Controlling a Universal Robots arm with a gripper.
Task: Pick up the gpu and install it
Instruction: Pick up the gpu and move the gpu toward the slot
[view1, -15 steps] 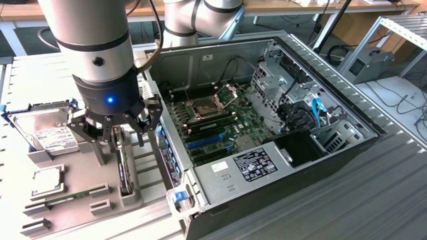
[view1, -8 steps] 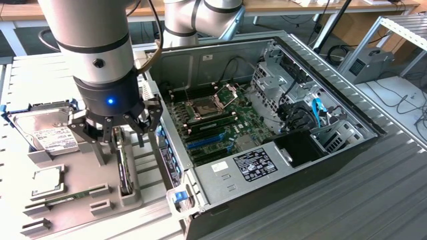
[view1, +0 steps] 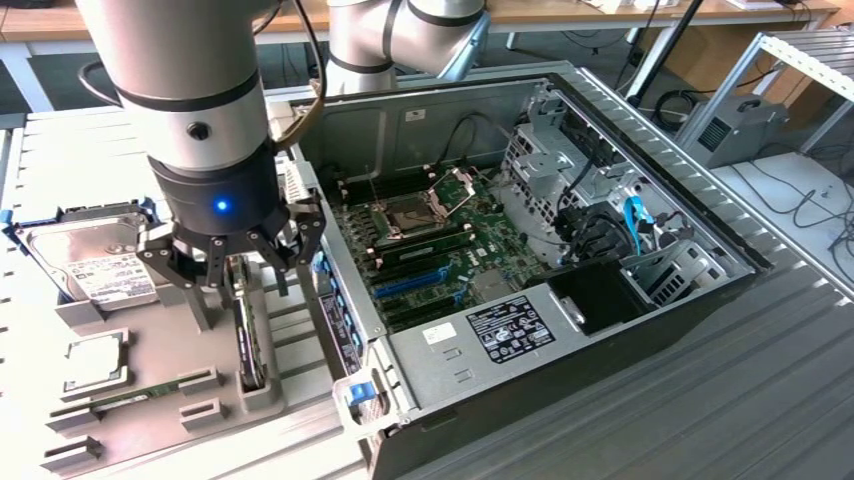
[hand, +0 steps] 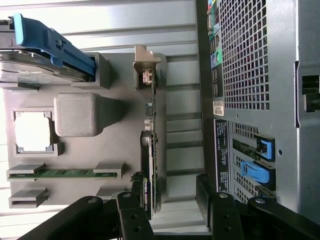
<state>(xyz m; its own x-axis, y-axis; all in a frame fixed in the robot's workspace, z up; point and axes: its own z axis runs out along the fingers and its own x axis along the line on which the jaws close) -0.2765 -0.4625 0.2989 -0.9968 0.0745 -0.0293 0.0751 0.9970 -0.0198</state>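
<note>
1. Two pincer (view1: 230, 268) fingers (hand: 131, 212) spread wide, released, nothing held, one each side of the gpu (hand: 151, 150).
2. Gpu stands on edge in grey holder (hand: 125, 80).
3. Further off: hard drive (view1: 94, 265) on same holder, open PC case (view1: 400, 120) alongside.

Green gpu (hand: 154, 145) (black shroud), grey tray (hand: 125, 150), blue-edged hard drive (hand: 35, 70).

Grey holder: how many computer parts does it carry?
4: the hard drive at one end, then the processor, the memory stick, and the gpu on edge nearest the computer case.
</note>
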